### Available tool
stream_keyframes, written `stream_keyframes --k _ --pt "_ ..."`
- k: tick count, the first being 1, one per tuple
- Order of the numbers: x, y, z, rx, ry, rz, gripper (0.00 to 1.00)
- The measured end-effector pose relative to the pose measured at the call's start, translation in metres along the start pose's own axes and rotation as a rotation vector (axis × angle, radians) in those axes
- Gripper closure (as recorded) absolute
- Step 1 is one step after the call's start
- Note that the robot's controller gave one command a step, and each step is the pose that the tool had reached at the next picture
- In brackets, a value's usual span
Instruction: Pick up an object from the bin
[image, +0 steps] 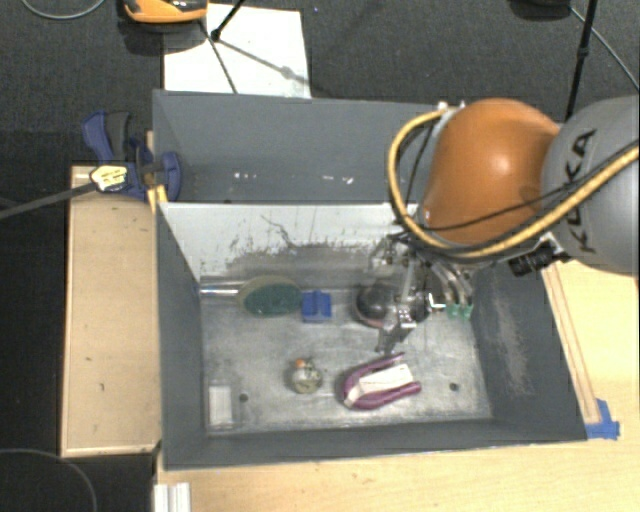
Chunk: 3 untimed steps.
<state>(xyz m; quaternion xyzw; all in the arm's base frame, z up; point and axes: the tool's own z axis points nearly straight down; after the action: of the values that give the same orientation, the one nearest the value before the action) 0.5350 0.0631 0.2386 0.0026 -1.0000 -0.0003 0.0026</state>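
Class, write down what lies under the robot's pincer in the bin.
Below the pincer lies a purple and white thing on the bin floor. A dark round thing beside it is partly covered by the pincer; its right side is hidden.

The upper right of the bin (260, 140) is being taken up by the arm's orange cover (490, 170), with the gripper (400, 325) hanging below it. The back of the floor is being crowded by a row: a green oval brush (272, 298), a blue block (316, 306) just beside it, and a dark round thing (372, 303). The lower middle is being narrowed by a small mottled ball (305, 376) and a purple-and-white packet (378, 384). The lower left corner is being occupied by a white block (219, 403). Bare floor is being left open between row and ball, and along the lower right.
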Motion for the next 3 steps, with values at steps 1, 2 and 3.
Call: stream_keyframes --k 1,2,3 --pt "0.01 -0.069 0.163 -0.006 0.016 -0.168 0.0" --pt "0.046 -0.067 0.161 0.002 -0.029 -0.271 0.0" --pt "0.051 -0.069 0.162 0.003 -0.003 -0.268 1.0"
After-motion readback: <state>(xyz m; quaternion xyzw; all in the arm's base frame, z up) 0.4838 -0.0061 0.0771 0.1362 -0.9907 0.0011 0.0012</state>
